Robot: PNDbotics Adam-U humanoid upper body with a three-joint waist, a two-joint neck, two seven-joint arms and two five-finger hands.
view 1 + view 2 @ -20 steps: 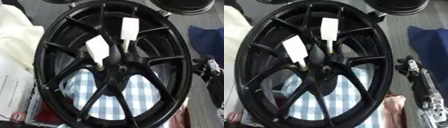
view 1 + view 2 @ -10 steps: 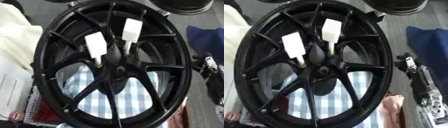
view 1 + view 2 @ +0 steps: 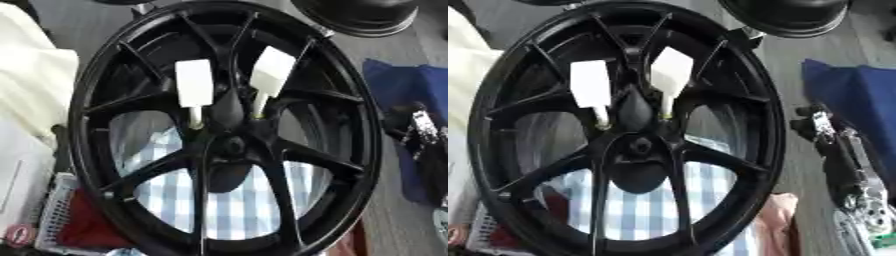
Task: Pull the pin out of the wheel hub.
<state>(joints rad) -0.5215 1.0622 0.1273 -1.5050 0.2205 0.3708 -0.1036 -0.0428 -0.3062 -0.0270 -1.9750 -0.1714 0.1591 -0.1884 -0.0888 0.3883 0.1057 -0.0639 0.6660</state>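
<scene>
Black wheel hub [image 3: 229, 145] with two white-headed pins [image 3: 194, 83] [image 3: 272, 71] seated beside its centre. Right hand [image 3: 843, 165] at right edge; finger state cannot be told.

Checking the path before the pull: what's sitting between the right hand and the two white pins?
The wheel's black rim and spokes lie between the right hand and the white pins, seen in the right eye view.

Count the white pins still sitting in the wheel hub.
2. The left pin stands in the wheel hub at upper left of centre; the right pin at upper right, tilted. The robot's right hand is off the rim, right side. No others seen; spokes could hide more.
</scene>
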